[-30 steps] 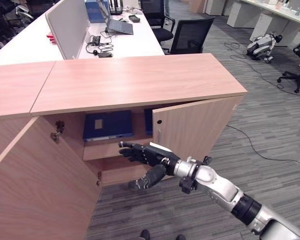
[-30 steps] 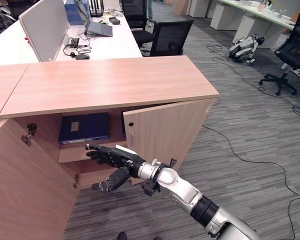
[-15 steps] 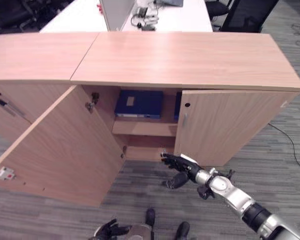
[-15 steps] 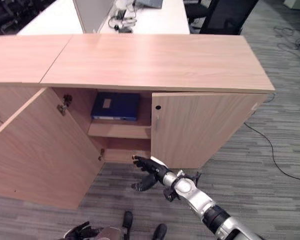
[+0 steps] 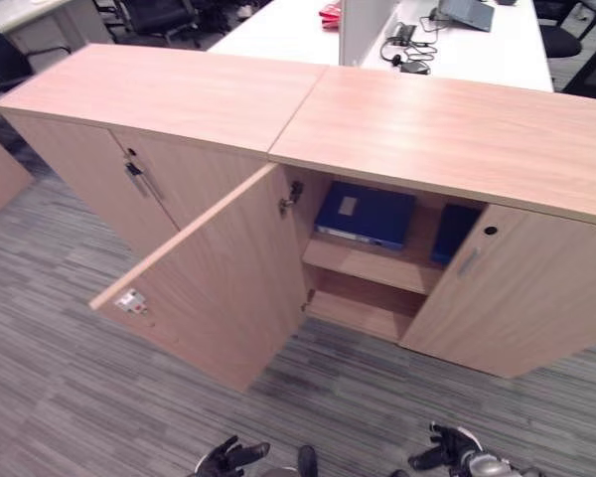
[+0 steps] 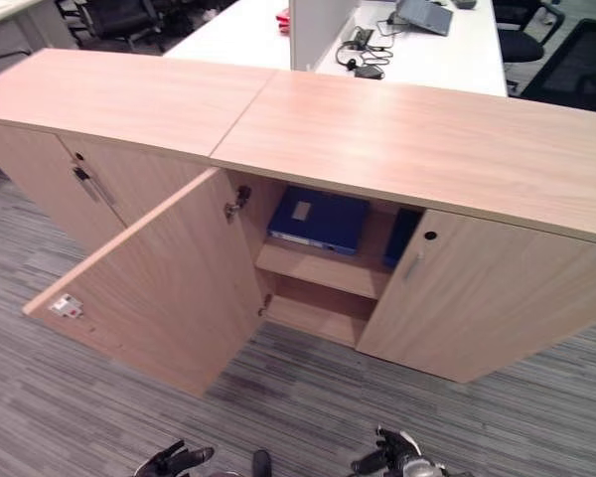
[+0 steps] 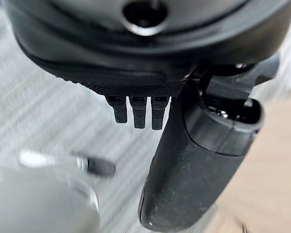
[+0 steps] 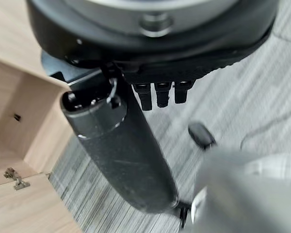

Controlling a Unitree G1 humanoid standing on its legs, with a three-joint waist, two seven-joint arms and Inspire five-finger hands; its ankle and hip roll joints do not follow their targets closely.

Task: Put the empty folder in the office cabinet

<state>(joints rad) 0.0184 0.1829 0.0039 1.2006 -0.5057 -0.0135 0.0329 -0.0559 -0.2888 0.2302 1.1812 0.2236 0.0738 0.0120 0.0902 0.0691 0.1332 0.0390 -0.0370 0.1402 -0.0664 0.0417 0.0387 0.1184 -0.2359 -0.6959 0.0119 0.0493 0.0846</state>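
Light wood veneer covers the office cabinet (image 5: 447, 129), which we find spanning the scene, with a white desk (image 5: 477, 45) behind it carrying a laptop and cables. Its left door (image 5: 219, 288) stands swung wide over the grey carpet (image 5: 70, 328); the right door (image 5: 517, 298) is nearly closed, leaving the middle of the interior exposed. On the upper shelf (image 5: 372, 263) we note a blue folder (image 5: 366, 215) lying flat, a pale label on its cover, and a second blue item (image 5: 453, 231) upright beside it, partly behind the right door. The compartment beneath the shelf appears bare. Both hands sit low, near the floor and well apart from the cabinet: the left robot hand (image 5: 228, 459) with fingers loosely spread, the right robot hand (image 5: 445, 449) likewise relaxed, and each wrist view shows straight fingers and thumb closing on nothing. We judge the placing step complete, the folder being inside and neither hand carrying anything. What remains, in our assessment, is to shut the cabinet: the next move calls for reaching the left door's outer edge and swinging it closed without catching the hinge (image 5: 291, 196).
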